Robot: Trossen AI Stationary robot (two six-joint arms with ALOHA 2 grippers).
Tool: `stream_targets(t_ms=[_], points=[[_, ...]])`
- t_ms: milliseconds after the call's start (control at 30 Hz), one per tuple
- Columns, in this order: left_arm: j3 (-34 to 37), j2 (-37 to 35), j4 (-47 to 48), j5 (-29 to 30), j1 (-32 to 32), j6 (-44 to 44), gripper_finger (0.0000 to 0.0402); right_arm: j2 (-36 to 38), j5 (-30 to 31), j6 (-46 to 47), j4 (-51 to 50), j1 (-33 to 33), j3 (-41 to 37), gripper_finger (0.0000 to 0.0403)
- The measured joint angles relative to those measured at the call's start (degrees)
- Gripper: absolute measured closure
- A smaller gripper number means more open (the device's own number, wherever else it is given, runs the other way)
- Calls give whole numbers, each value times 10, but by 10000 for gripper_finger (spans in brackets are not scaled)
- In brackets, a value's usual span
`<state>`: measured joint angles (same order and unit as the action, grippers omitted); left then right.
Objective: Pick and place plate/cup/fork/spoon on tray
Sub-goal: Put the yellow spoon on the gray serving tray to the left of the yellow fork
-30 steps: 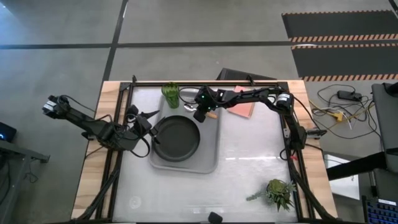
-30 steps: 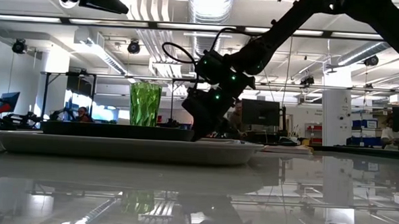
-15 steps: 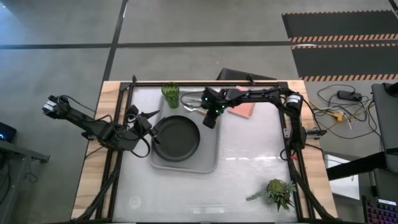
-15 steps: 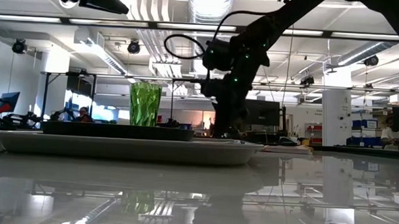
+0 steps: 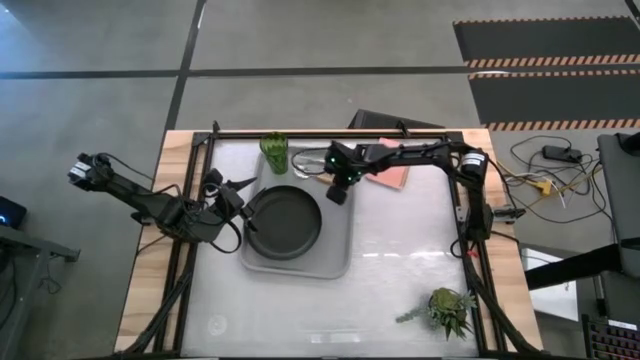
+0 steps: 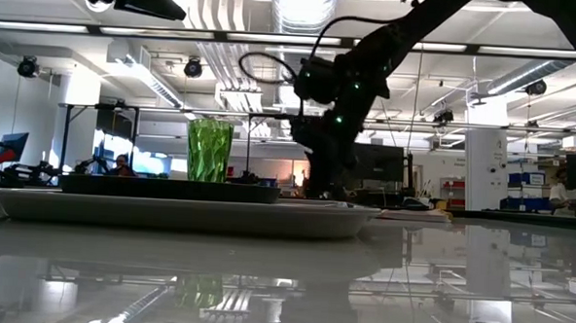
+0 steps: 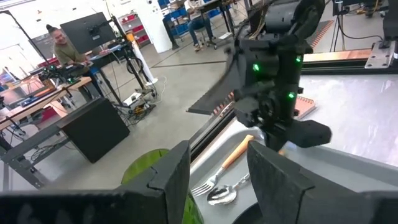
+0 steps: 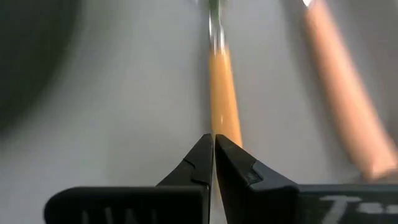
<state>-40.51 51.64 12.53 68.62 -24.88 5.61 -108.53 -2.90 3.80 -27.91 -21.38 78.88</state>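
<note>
Right end effector (image 5: 338,195) hung closed and empty over the tray's (image 5: 335,255) far edge, fork (image 7: 219,173) and spoon (image 7: 225,193) just below; left end effector (image 5: 243,196) open beside the plate (image 5: 285,222).

tray's (image 5: 335,262) right strip bare, plate (image 5: 285,222) filling left

Black round plate (image 5: 284,222) sits on grey tray (image 5: 335,255), left part. Green ribbed cup (image 5: 274,152) upright in tray's far-left corner. Fork (image 7: 208,183) and spoon (image 7: 222,195), orange handles, lie side by side on tray's far edge.
</note>
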Motion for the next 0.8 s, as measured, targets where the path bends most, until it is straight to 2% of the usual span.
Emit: stream_targets(t_ms=[233, 400, 500, 567, 800], points=[[0, 0, 0, 0, 0, 0, 259, -17, -3, -9, 98, -7, 27, 394], [0, 0, 0, 0, 0, 0, 259, -38, -80, -35, 80, -14, 33, 394], [0, 0, 0, 0, 0, 0, 259, -38, -92, -40, 37, -11, 33, 394], [0, 0, 0, 0, 0, 0, 259, -38, -88, -45, 4, -11, 33, 394], [0, 0, 0, 0, 0, 0, 259, -38, -11, -62, -37, -12, 27, 394]])
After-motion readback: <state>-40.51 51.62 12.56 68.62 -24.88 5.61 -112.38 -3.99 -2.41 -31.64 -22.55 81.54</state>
